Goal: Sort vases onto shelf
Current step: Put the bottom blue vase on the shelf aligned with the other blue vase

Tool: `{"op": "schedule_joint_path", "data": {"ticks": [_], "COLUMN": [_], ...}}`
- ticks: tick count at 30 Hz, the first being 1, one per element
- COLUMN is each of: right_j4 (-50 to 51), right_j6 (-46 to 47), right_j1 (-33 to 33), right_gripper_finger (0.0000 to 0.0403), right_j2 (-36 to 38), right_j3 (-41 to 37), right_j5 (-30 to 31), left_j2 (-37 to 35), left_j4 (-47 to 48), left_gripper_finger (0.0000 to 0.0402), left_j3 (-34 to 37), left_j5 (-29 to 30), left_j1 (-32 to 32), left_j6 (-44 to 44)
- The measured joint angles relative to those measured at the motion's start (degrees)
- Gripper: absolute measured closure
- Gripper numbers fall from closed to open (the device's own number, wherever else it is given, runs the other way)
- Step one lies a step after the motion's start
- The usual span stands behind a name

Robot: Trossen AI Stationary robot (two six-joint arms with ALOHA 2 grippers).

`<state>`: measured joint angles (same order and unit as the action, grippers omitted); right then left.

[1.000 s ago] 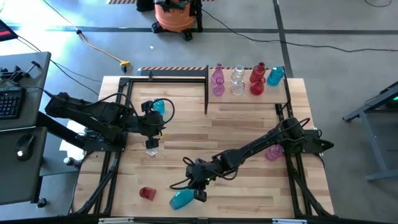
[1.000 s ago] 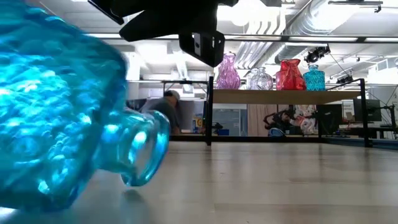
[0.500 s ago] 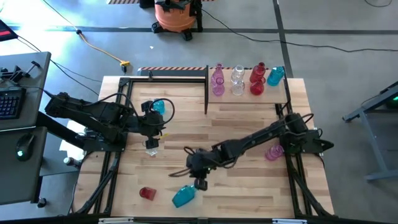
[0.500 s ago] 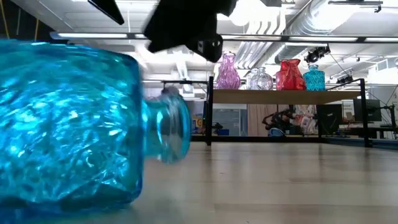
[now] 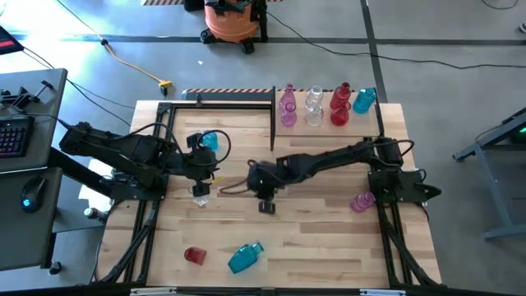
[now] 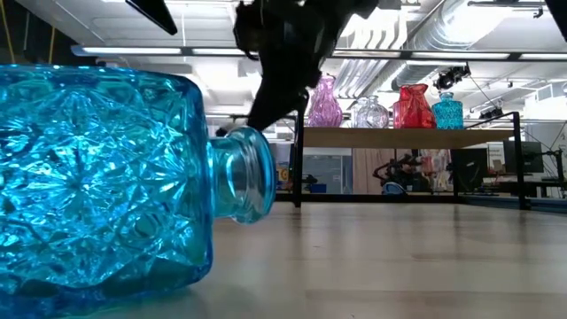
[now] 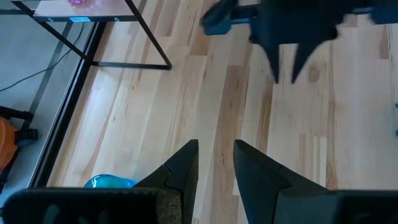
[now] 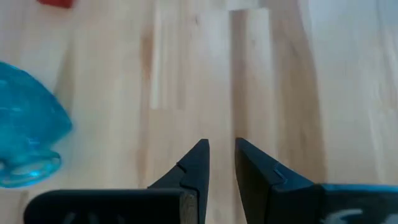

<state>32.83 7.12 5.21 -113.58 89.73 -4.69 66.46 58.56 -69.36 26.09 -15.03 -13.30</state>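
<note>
On the shelf [image 5: 329,123], at the counter's [image 5: 329,238] one o'clock corner, four vases are seen standing in a row: a pink vase [image 5: 288,104], a clear vase [image 5: 314,105], a red vase [image 5: 340,105] and a teal vase [image 5: 365,100]. A teal cut-glass vase [image 5: 244,256] is found lying on its side near the six o'clock edge, with a small red vase [image 5: 194,255] at its nine o'clock. Another pink vase [image 5: 362,201] lies toward three o'clock. The right hand [image 5: 266,205] is held over the counter's middle, fingers narrow and empty. The left hand [image 5: 200,194] is kept toward nine o'clock, its fingers a narrow gap apart, nothing gripped, beside a teal vase [image 5: 209,141] and a small clear vase [image 5: 200,200].
</note>
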Motion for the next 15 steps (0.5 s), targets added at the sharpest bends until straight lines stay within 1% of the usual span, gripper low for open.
{"op": "schedule_joint_path", "data": {"ticks": [2,7,10,15], "right_j4": [1.3,3.62,4.98,8.31], "right_j6": [-1.49,-2.65,-2.67,-3.76], "right_j1": [-1.7,-5.32,-6.28,-6.41], "right_gripper_finger": [0.0348,0.0348,0.0348,0.0348], "right_j2": [0.0,0.0,0.18,1.64], "right_j3": [0.0,0.0,-0.01,1.81], "right_j5": [-1.26,-7.01,-9.35,-10.2], "left_j2": [0.0,0.0,0.0,0.0], "left_j4": [0.0,-0.01,-0.42,-2.49], "left_gripper_finger": [0.0312,0.0312,0.0312,0.0312], "left_j3": [0.0,0.0,0.0,0.0], "left_j5": [0.0,0.01,0.13,0.09], "left_j1": [0.0,-0.01,-0.01,-0.01], "left_j6": [0.0,0.03,4.23,10.57]}}
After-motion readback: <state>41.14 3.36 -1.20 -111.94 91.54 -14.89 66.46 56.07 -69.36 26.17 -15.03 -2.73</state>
